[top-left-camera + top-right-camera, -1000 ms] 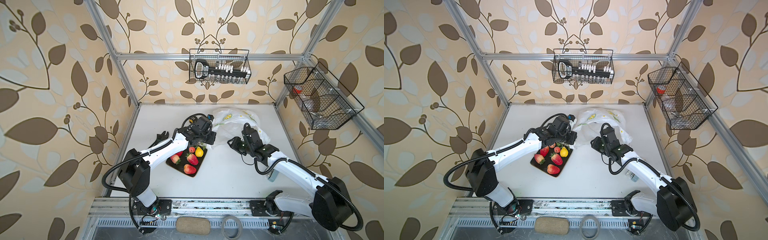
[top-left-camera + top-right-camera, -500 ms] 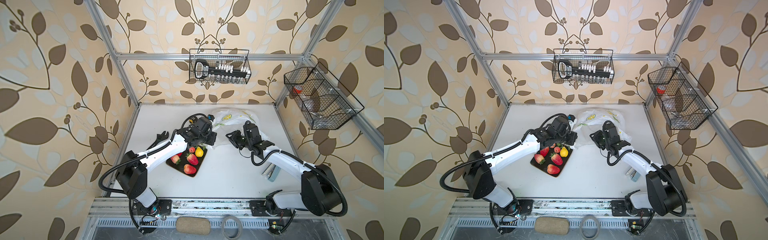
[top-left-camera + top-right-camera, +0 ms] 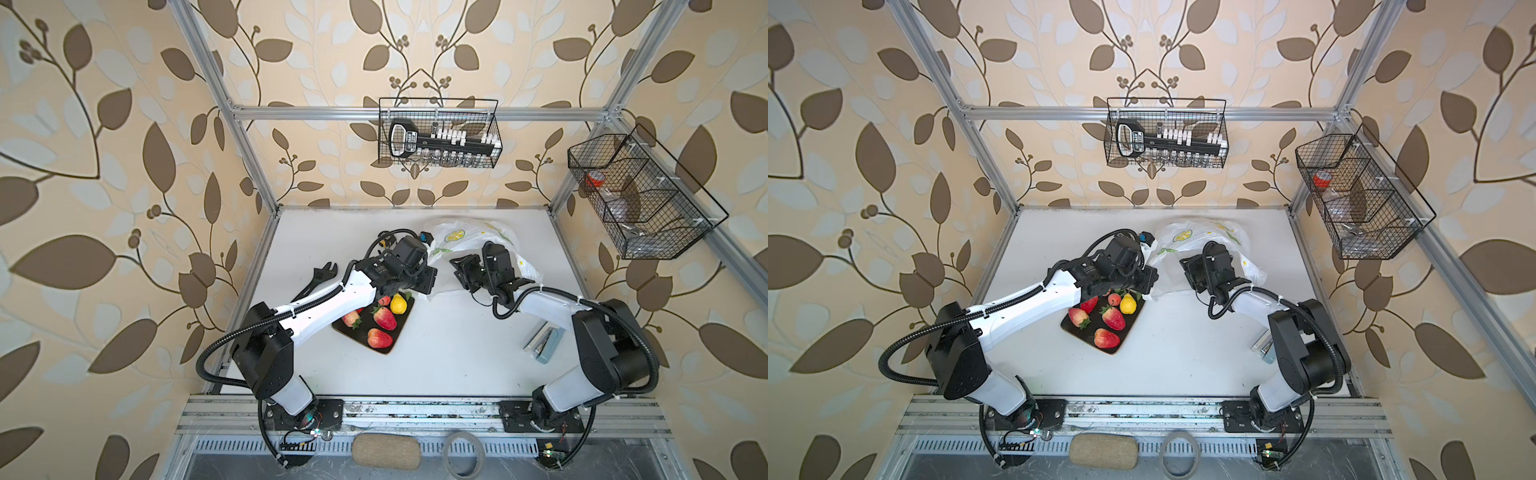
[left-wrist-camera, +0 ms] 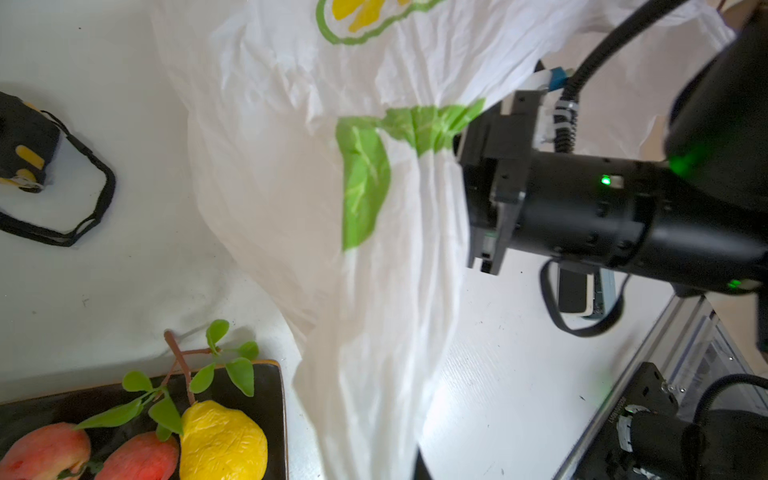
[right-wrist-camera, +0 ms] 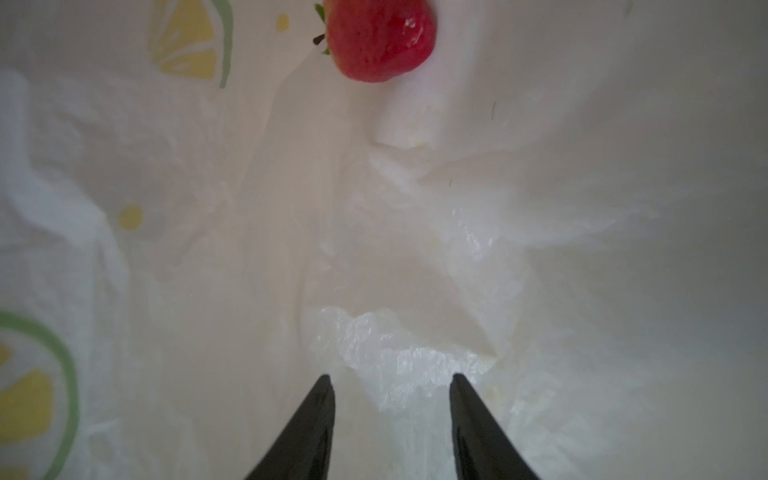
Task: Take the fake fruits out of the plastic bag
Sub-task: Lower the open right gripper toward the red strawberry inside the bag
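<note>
Both top views: black tray (image 3: 362, 332) (image 3: 1086, 334) sits mid-bench (image 3: 457, 353). On it are a yellow pear (image 3: 398, 304) (image 3: 1128, 304), four strawberries (image 3: 384, 318) and a small pink round fruit (image 3: 384, 300). The plastic bag (image 3: 469, 237) (image 3: 1200, 239) lies crumpled just past the tray's far corner. At that same corner the left gripper (image 3: 424, 287) (image 3: 1148, 286) is clamped on the bag's near edge. The right arm (image 3: 540, 303) goes into the bag from the side away from the tray, fingertips hidden under plastic.

Left wrist: bag pulled into a taut fold just beside the tray. Pear with leafy stem and two red fruits (image 4: 141, 455) on the tray. Tape measure (image 4: 25, 153) on the bench, apart from the tray.

Right wrist: right gripper (image 5: 390, 378) is inside the bag, fingers moderately parted, nothing between them. One strawberry (image 5: 378, 37) lies in the bag, well ahead of the fingertips.
</note>
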### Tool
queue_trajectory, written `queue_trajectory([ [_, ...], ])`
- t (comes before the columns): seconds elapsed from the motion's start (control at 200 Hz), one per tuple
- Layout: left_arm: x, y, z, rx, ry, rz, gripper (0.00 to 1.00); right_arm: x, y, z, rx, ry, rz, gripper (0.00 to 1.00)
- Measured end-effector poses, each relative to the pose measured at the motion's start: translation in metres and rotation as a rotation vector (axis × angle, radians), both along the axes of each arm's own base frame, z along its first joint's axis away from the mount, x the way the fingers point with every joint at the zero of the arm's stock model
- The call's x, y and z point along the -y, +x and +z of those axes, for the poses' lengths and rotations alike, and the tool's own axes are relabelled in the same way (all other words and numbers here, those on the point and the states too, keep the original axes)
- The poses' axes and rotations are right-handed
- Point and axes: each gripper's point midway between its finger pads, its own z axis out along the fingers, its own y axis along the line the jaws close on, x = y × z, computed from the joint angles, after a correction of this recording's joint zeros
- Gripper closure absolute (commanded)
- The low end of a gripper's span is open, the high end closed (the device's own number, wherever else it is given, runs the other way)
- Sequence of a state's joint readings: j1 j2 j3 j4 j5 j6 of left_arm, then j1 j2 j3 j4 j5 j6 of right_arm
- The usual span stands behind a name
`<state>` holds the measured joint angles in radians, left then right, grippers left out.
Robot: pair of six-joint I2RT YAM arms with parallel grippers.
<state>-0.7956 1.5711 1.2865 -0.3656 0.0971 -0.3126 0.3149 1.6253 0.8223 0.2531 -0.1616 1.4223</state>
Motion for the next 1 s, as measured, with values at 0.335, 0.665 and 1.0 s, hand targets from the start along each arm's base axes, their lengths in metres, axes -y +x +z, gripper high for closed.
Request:
queue_trajectory([
  [0.335, 0.019, -0.021, 0.006, 0.011, -0.017, -0.065, 1.00, 0.004, 0.057, -0.011, 0.008, 0.064, -0.130, 0.37],
  [0.665, 0.024, -0.028, 0.013, 0.014, -0.043, -0.091, 1.00, 0.000, 0.085, -0.033, -0.070, 0.220, -0.271, 0.24],
  [1.0, 0.027, -0.032, 0.020, 0.010, -0.071, -0.117, 1.00, -0.013, 0.113, -0.031, -0.062, 0.306, -0.309, 0.22],
])
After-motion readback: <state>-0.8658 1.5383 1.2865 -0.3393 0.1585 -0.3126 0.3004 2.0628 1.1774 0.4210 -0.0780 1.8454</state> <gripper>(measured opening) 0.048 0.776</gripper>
